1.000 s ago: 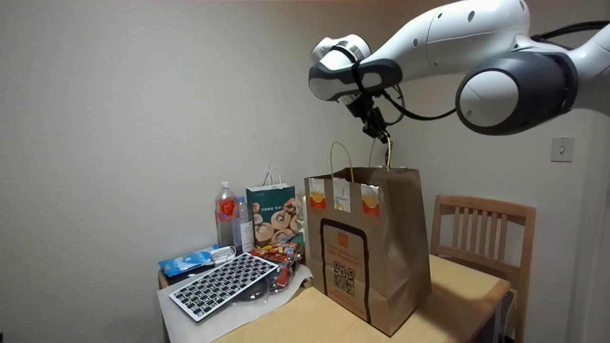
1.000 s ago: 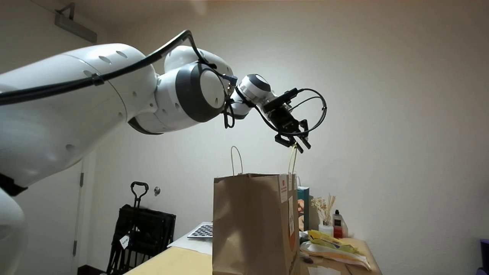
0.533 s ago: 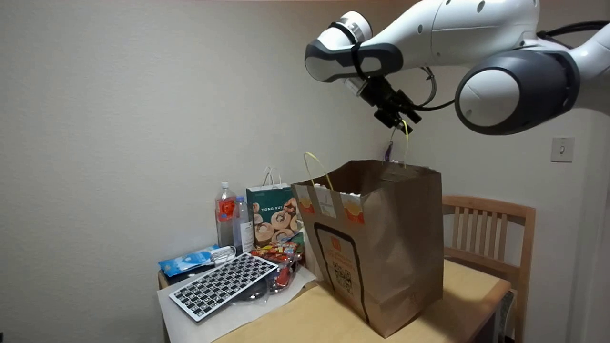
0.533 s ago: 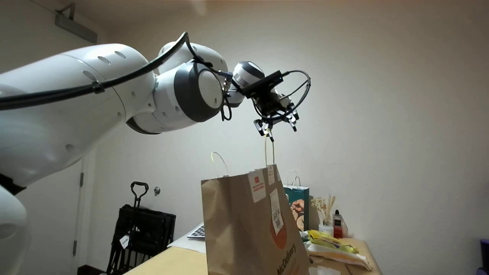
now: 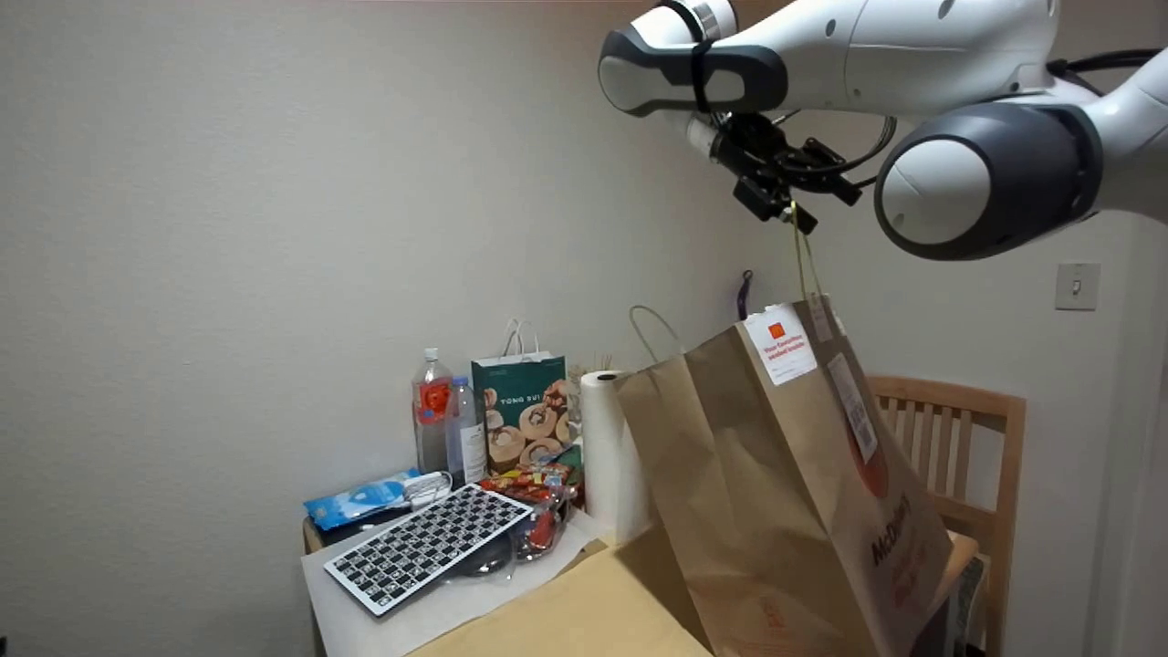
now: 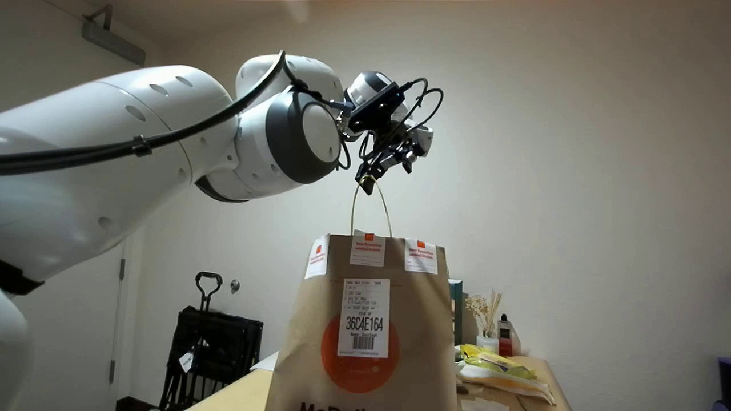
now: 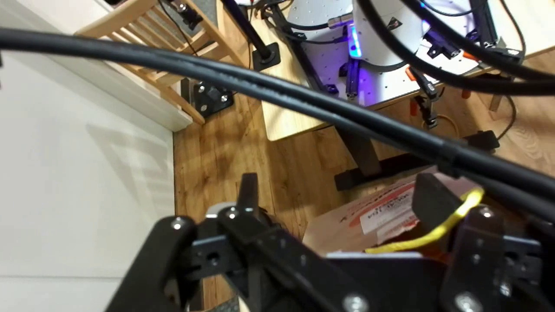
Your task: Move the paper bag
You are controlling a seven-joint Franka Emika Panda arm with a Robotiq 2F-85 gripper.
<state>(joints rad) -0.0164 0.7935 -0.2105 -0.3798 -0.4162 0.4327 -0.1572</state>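
The large brown paper bag (image 5: 730, 474) hangs tilted from one twisted handle (image 5: 803, 265) in an exterior view; its base is cut off by the frame, so I cannot tell whether it touches the table. White stickers and an orange circle show on the bag (image 6: 422, 331) in an exterior view. My gripper (image 7: 341, 186) is open, its jaws spread wide. In the wrist view the yellow handle (image 7: 433, 234) loops around a single finger (image 7: 435, 203), while the opposite finger (image 7: 248, 190) stands apart from it. Above the bag, my gripper (image 6: 388, 178) bears the handle near one fingertip.
Beside the bag stands a white paper roll (image 5: 602, 456). A green printed bag (image 5: 520, 411), bottles (image 5: 464, 438) and a patterned board (image 5: 429, 547) occupy the table's far part. Behind is a wooden chair (image 5: 967, 401). Yellow packets (image 6: 497, 362) lie at the table's end.
My gripper has risen and turned, and its jaws have spread wider. Pulled by its handle, the bag has gone from upright to tilted and rotated, uncovering the paper roll.
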